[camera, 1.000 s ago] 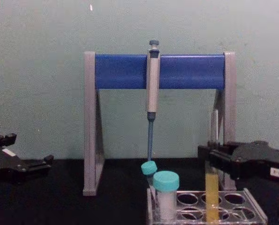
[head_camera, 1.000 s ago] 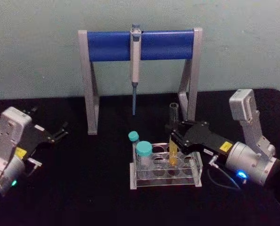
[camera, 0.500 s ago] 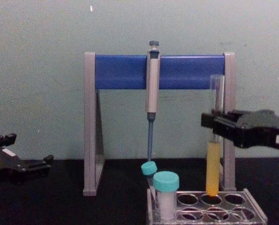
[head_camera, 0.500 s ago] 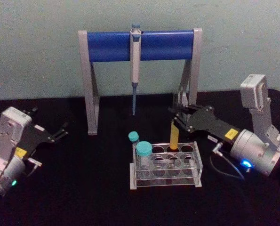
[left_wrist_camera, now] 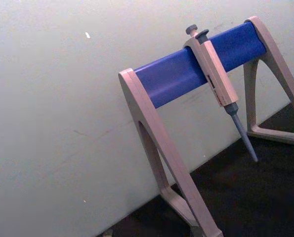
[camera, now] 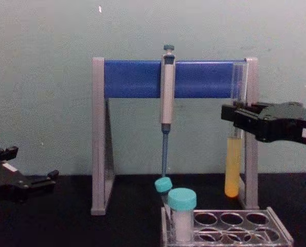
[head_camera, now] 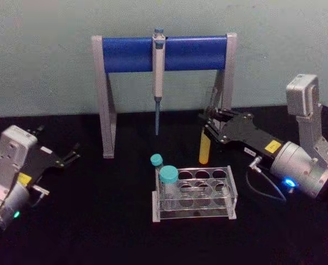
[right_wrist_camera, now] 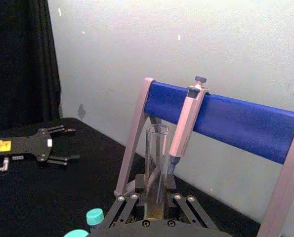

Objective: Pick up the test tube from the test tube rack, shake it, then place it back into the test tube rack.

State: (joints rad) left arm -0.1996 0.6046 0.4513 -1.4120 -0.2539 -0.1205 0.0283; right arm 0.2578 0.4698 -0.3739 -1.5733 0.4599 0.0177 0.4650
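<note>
Ended each arm in flat black linkage: left gripper, right gripper. Wore a small yellow label on the right gripper's black body and a second one on the left. Carried silver-grey boxy housings above rounded silver wrists. Shone with a blue light at the right wrist and a green light at the left. Trailed a thin grey cable beside the right wrist. Was pinned with small silver screws along the linkage.
</note>
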